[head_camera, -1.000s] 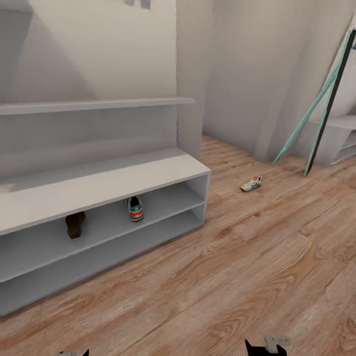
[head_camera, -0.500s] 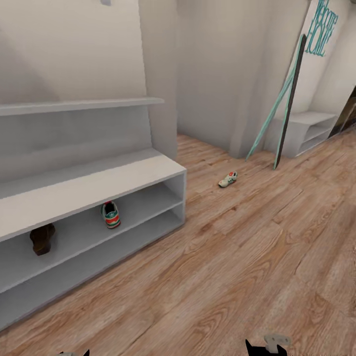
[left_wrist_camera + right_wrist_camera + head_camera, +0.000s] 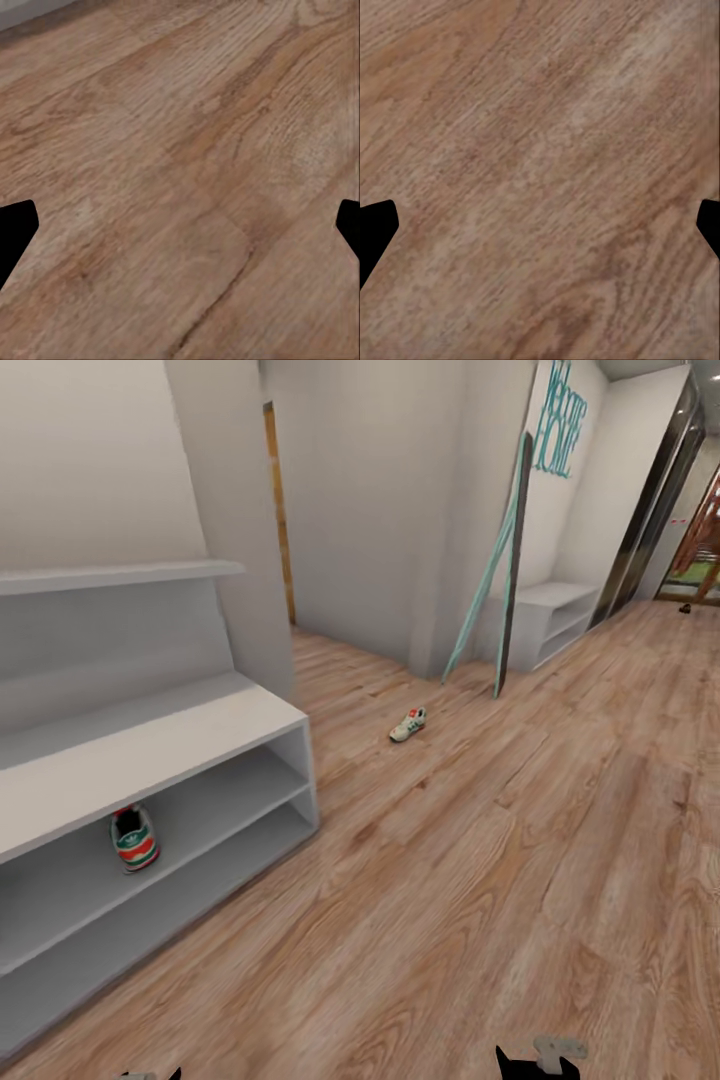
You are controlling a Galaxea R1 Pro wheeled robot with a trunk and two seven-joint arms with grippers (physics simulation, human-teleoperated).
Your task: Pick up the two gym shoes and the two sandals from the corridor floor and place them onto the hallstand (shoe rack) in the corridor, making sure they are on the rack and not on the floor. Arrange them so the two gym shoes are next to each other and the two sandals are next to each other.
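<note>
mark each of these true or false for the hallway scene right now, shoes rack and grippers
1. One gym shoe sits on the upper shelf of the hallstand. True.
2. The other gym shoe is also on the rack. False: it lies on the corridor floor, apart from the rack, near the far wall.
3. The left gripper holds a sandal. False: its fingers stand wide apart with only bare floor planks between them.
4. The right gripper is open over bare floor. True.
5. The shoe on the floor lies in front of the rack's open side. False: it lies beyond the rack's end, farther down the corridor.
</note>
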